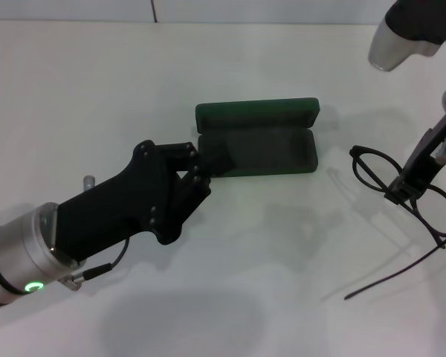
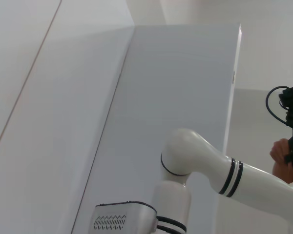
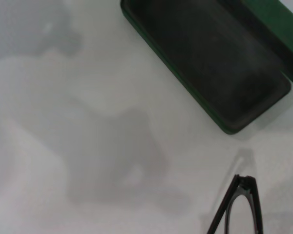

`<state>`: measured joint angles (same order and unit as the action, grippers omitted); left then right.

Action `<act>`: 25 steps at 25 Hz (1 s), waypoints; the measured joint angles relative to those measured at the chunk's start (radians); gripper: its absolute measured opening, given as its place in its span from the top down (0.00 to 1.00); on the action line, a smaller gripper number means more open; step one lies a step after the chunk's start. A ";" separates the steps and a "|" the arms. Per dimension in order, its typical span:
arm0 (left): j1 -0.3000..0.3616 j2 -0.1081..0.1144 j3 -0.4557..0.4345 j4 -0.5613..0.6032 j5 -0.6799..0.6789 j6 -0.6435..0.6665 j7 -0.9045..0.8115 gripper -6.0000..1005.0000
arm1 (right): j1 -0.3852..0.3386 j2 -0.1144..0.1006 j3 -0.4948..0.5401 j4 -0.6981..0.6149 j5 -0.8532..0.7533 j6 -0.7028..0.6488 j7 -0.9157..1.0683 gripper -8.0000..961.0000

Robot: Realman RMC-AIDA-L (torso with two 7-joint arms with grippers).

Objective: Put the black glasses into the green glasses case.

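Head view: left gripper [image 1: 202, 172] covers the near-left corner of the green glasses case [image 1: 262, 146], contact with the rim not resolvable; right gripper [image 1: 403, 190] hides the bridge of the black glasses [image 1: 407, 192], grip there not confirmable, and the right arm is cut by the frame's top and right edges. Right wrist view: only one lens corner and hinge of the glasses [image 3: 240, 204] show at the frame edge, the case [image 3: 205, 63] is cropped and blurred, no fingers visible. Left wrist view: neither task object appears.
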<state>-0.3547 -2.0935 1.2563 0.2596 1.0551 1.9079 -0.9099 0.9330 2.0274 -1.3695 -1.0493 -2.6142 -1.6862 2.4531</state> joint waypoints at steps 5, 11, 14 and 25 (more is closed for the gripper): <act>-0.011 0.001 0.000 0.001 0.000 0.001 -0.006 0.96 | -0.022 -0.001 -0.064 -0.007 -0.008 0.047 0.000 0.78; -0.037 0.001 0.001 -0.003 0.000 0.002 -0.012 0.96 | -0.051 0.000 -0.074 -0.007 -0.029 0.092 0.001 0.78; -0.038 0.001 0.000 -0.003 0.000 0.001 -0.012 0.96 | -0.057 -0.002 -0.069 -0.011 -0.028 0.093 0.001 0.71; -0.038 0.001 0.000 -0.004 0.000 -0.007 -0.008 0.96 | -0.055 0.000 -0.069 -0.013 -0.020 0.081 0.002 0.65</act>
<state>-0.3927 -2.0922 1.2562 0.2555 1.0554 1.9007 -0.9181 0.8776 2.0272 -1.4384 -1.0623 -2.6345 -1.6056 2.4548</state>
